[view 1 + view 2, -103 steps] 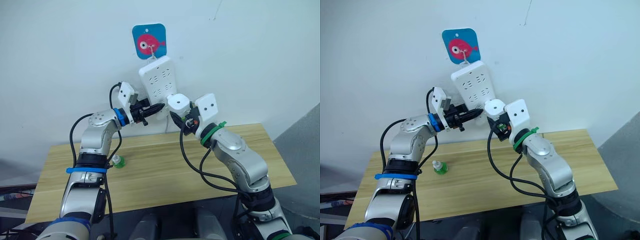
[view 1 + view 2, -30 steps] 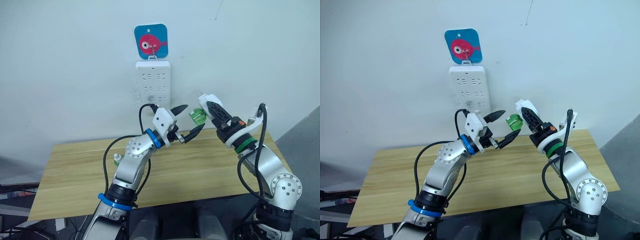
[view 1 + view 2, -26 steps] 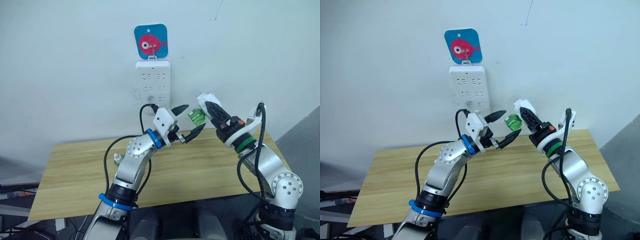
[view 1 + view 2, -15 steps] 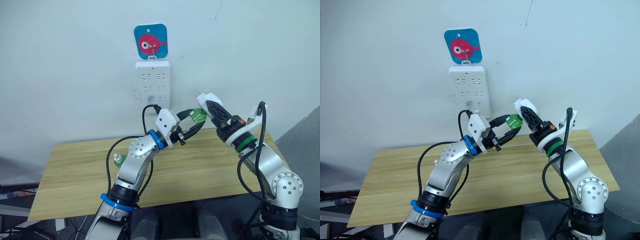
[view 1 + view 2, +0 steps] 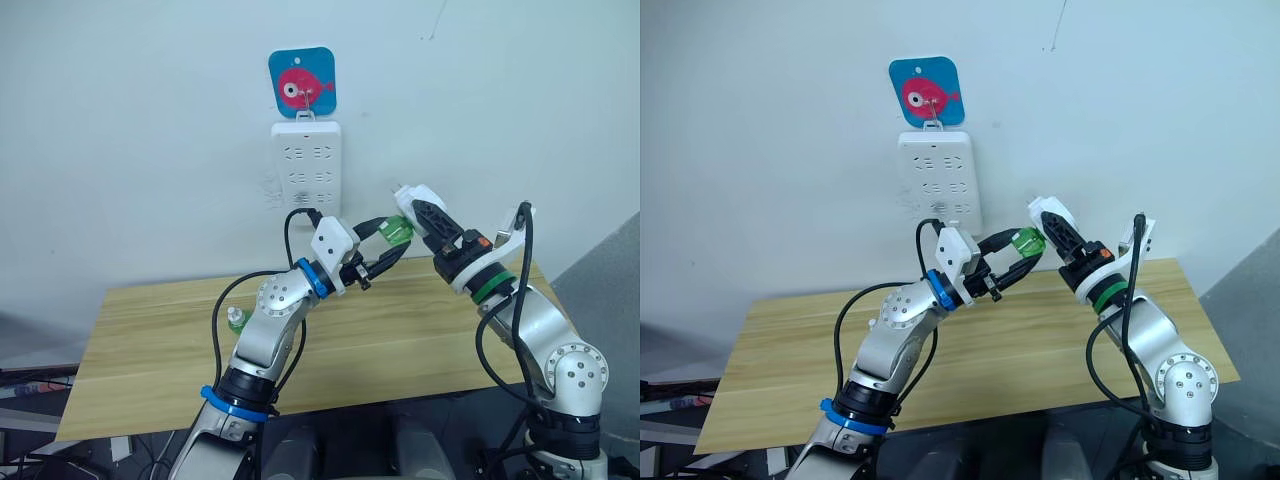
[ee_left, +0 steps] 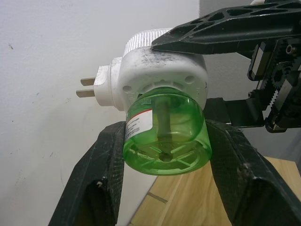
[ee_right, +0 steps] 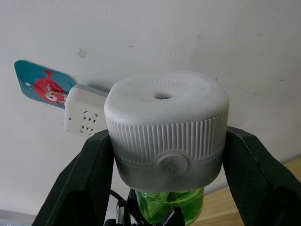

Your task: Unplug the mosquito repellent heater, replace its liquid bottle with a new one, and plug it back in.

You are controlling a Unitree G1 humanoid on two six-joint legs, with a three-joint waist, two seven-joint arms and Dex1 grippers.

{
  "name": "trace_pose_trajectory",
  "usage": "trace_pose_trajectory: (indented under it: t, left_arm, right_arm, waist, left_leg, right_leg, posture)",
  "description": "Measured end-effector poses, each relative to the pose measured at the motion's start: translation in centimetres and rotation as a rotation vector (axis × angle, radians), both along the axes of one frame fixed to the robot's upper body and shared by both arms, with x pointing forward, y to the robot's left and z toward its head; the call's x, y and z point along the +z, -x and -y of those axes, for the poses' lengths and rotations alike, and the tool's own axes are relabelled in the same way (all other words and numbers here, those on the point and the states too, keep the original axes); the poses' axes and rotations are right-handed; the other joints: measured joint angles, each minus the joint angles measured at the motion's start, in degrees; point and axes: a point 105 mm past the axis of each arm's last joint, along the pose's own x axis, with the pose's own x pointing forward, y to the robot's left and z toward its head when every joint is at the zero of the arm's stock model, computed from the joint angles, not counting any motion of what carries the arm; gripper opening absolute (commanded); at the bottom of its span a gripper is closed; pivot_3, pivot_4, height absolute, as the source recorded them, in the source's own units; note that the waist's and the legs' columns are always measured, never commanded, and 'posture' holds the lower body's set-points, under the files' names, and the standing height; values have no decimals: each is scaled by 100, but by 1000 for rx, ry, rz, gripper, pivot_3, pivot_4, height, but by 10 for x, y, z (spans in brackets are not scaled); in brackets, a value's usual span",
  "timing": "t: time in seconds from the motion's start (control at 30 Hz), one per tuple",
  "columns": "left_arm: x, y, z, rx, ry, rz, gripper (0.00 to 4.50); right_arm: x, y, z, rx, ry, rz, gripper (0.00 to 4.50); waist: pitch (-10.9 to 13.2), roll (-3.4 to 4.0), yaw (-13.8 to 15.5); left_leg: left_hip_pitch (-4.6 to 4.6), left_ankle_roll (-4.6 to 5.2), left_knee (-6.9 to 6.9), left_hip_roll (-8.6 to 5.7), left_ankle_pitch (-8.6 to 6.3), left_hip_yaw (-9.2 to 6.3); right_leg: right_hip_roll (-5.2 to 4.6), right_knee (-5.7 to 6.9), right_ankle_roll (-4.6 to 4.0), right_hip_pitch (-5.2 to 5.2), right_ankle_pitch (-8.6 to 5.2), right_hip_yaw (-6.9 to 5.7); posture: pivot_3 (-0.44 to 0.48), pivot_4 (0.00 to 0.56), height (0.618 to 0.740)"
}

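Removing the old bottle is the step in hand — the small white rounded plastic mosquito repellent heater is already off the wall and held in mid-air at the centre-right of the head views, above the light wooden bench. The right tool is clenched on the heater's ribbed white body, one black finger on each side, with the round face and its central hole turned toward that wrist camera. The clear green plastic liquid bottle hangs from the heater's underside, and the left tool has its two black fingers closed against the bottle's sides. Both metal prongs stick out free toward the white wall.

At upper centre of the head views the tall white multi-socket power strip hangs below a blue card with a pink fish; nothing is plugged into it that I can see. At centre-left, just behind the left arm, a second small green bottle with a white cap stands on the bench, probably the replacement.

Next, I judge, the bottle must be unscrewed: the left tool should twist it while the right holds the heater steady, keeping the grip firm enough that the smooth plastic does not slip — then draw the bottle clear of the wick hole.
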Motion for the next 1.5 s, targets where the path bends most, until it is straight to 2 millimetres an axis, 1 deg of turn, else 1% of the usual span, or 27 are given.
trace_pose_trajectory:
  t: [0.07, 0.1, 0.3, 0.43, 0.53, 0.67, 0.73, 0.83, 1.07, 1.27, 1.5]
  left_arm:
    - [0, -1, -1, 10, 1, -3, 2248]
    - [-1, -2, -2, 11, 0, -4, 2248]
    - [0, -2, -3, 4, -14, 1, 2248]
    - [-4, 0, -11, -84, -83, 6, 2248]
    - [-8, 7, -21, -192, -150, 8, 2248]
    - [-7, 12, -25, -317, -222, 40, 2248]
    - [-9, 18, -24, -383, -258, 62, 2248]
    - [-13, 22, -23, -431, -280, 88, 2248]
    - [-21, 27, -21, -463, -338, 164, 2248]
    - [-23, 26, -20, -437, -358, 187, 2248]
    - [-23, 27, -21, -435, -365, 204, 2248]
  right_arm:
    - [1, 2, -3, 20, -11, 3, 4307]
    - [1, 3, -4, 29, -8, 7, 4469]
    - [1, 5, -5, 48, 11, 13, 4469]
    - [-2, 9, -1, 116, 39, -20, 4469]
    - [-7, 20, 5, 273, 152, -28, 4469]
    - [-13, 31, 11, 460, 218, -19, 4469]
    - [-13, 32, 17, 549, 244, -34, 4469]
    - [-12, 32, 24, 625, 261, -57, 4469]
    - [-17, 35, 33, 748, 273, -152, 4469]
    - [-19, 35, 37, 780, 301, -202, 4469]
    - [-20, 34, 34, 804, 312, -219, 4469]
  waist:
    - [2, 0, 0]
    - [3, 0, 0]
    - [13, -5, 5]
    - [24, -1, -6]
    - [53, 4, -8]
    - [61, 2, 0]
    - [67, 0, -1]
    - [74, -5, 6]
    - [105, -12, 37]
    - [125, -24, 66]
    - [140, -34, 120]
  left_leg:
    - [0, 0, 0, 1, 0, 0]
    - [0, 0, 0, 1, 0, 0]
    - [0, 0, 0, 1, 0, 0]
    - [0, 0, -1, 2, 0, 0]
    - [-5, 4, 0, 4, -1, 0]
    - [-5, 10, 1, 9, -1, 6]
    - [-5, 14, 1, 13, -2, 18]
    - [-6, 17, 2, 27, -3, 24]
    - [-16, 16, 3, 33, -3, 26]
    - [-19, 16, 3, 38, -3, 25]
    - [-20, 15, 4, 38, -3, 25]
  right_leg:
    - [1, -1, 0, 0, 0, 0]
    - [1, -1, 0, 0, 0, 0]
    - [1, -2, 0, 1, 0, 0]
    - [1, -3, 0, 1, 0, -2]
    - [1, -10, 0, 4, 0, -8]
    - [2, -14, 0, 12, 0, -13]
    - [1, -16, -1, 13, 0, -9]
    - [3, -17, -1, 12, 0, -13]
    - [-6, -20, -6, 6, 5, -11]
    - [-7, -20, -8, 2, 6, -15]
    - [-7, -21, -8, 0, 7, -17]
  posture:
    - [-4, 195, 740]
    - [-4, 195, 740]
    - [-17, 201, 740]
    - [-18, 203, 740]
    - [-15, 204, 740]
    - [-9, 205, 740]
    - [-6, 205, 740]
    - [5, 207, 740]
    - [23, 206, 740]
    - [33, 206, 740]
    - [37, 205, 740]
